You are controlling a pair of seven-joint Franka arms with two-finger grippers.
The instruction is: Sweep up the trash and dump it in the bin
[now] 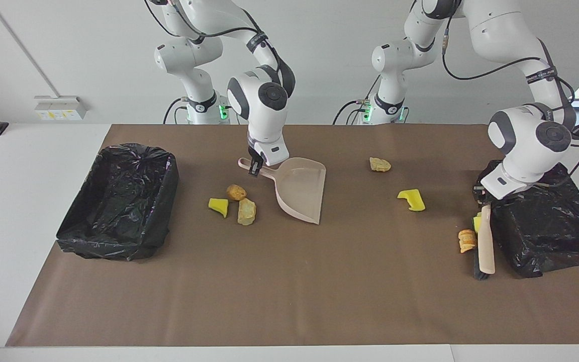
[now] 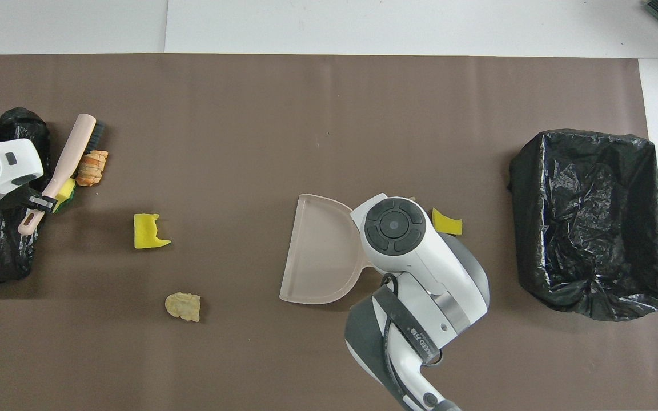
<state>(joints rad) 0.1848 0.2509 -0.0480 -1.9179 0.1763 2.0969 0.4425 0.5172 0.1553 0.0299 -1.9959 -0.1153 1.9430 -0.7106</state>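
Note:
My right gripper (image 1: 255,168) is shut on the handle of the pale pink dustpan (image 1: 302,193), whose mouth rests on the brown mat and opens toward the left arm's end. A yellow chunk (image 1: 218,206) and two tan lumps (image 1: 236,191) (image 1: 247,211) of trash lie beside the pan's handle. My left gripper (image 1: 480,198) is shut on the beige brush (image 1: 485,241), beside the bin (image 1: 546,226) at that end. A bread-like piece (image 1: 467,240) and a yellow piece (image 1: 477,222) lie against the brush. Another yellow chunk (image 1: 412,199) and a tan lump (image 1: 379,164) lie between brush and dustpan.
A second black-lined bin (image 1: 118,201) stands at the right arm's end of the table. From overhead, the right wrist hides the dustpan's (image 2: 320,257) handle and the two tan lumps beside it. The mat's edge (image 1: 289,344) farthest from the robots borders white tabletop.

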